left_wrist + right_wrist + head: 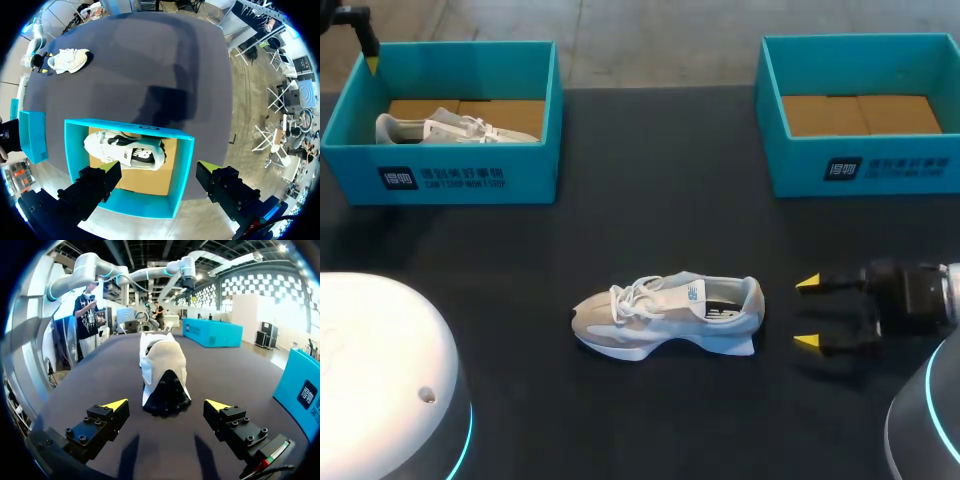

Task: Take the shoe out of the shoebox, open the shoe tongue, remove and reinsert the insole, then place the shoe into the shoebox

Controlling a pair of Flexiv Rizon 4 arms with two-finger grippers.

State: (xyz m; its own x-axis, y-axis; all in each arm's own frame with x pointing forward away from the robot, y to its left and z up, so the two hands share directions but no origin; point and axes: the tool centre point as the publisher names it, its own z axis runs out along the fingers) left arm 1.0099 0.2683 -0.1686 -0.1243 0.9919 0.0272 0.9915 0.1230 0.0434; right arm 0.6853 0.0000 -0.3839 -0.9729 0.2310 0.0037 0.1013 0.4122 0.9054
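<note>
Shoe (665, 315) stood upright on dark table (650, 200); white print noted on left shoebox (450, 175) and right shoebox (865, 165); left gripper (157, 167) and right gripper (807, 313) spread, empty.

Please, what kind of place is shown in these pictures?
Probably a robot test bench for shoe handling: a dark table bears a left shoebox with a boxed shoe, a right shoebox, a loose shoe and, beside it, the open right gripper.

Place: a robotics lab is indicated.
Bench: a dark table (660, 190) is flanked by a left arm (380, 370) and a right arm (925, 425).
Props: a teal shoebox (440, 178) is set upper left, a second shoebox (865, 168) upper right.
</note>
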